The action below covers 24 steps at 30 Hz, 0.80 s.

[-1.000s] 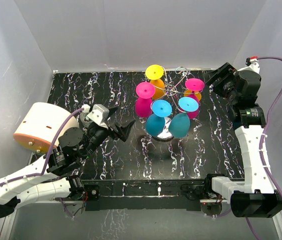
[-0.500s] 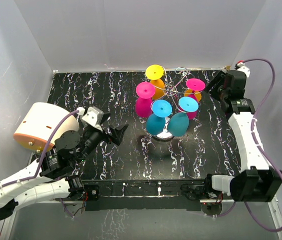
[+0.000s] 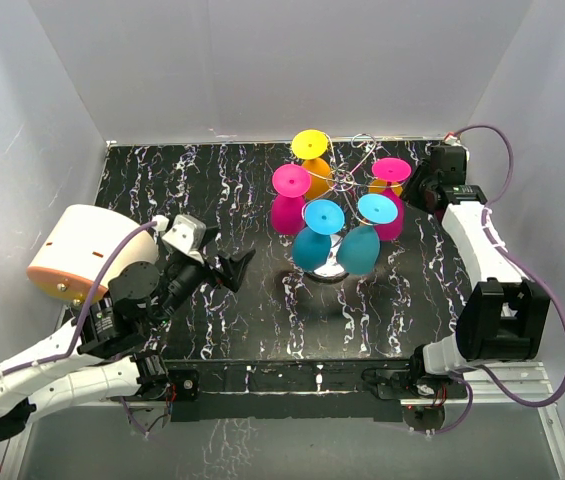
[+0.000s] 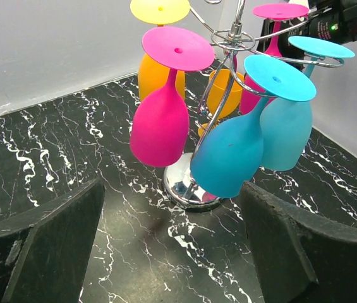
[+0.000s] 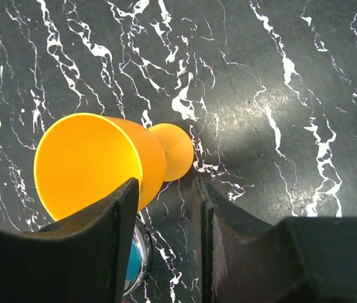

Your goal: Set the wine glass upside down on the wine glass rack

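The wine glass rack (image 3: 341, 181), centre of the top view, carries five hung glasses (image 3: 323, 216) upside down. One orange wine glass (image 5: 90, 158) seems to rest unhung behind it. The right gripper (image 5: 165, 186) hovers over this glass with fingers narrowly parted, and the left gripper (image 4: 172, 189), lower left, is spread and empty.

The wine glass rack (image 4: 181, 186) is shiny chromed metal. The wine glasses (image 4: 160, 126) look matt plastic. The marbled table (image 4: 52, 151) is slightly glossy.

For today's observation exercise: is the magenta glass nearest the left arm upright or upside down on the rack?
Upside down: the magenta glass hangs on the rack with its flat foot uppermost and bowl below.
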Each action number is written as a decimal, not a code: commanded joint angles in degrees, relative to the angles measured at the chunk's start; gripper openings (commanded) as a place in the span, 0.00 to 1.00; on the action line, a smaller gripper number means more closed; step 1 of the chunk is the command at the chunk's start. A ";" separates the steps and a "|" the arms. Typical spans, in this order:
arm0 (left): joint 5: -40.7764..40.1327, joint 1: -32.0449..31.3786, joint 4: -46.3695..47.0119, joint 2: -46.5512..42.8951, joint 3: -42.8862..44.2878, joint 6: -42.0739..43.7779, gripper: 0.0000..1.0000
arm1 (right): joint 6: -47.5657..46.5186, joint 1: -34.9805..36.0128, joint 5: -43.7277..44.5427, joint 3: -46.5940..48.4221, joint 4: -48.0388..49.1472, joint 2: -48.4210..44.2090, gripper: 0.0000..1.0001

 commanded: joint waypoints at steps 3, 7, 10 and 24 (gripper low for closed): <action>-0.79 -0.24 0.85 -1.75 -0.47 -0.05 0.87 | -1.48 -0.04 1.05 0.17 2.65 2.02 0.32; -0.46 -0.24 1.54 -2.89 -0.85 -0.47 0.87 | -1.96 0.05 -0.30 3.29 -0.01 5.67 0.23; -0.02 -0.24 1.42 -3.61 -0.94 -0.71 0.87 | -2.20 0.12 0.92 4.55 -1.19 6.14 0.18; -1.11 -0.24 1.50 -3.44 -0.16 0.54 0.88 | 0.26 0.83 10.06 0.48 2.75 -5.88 0.00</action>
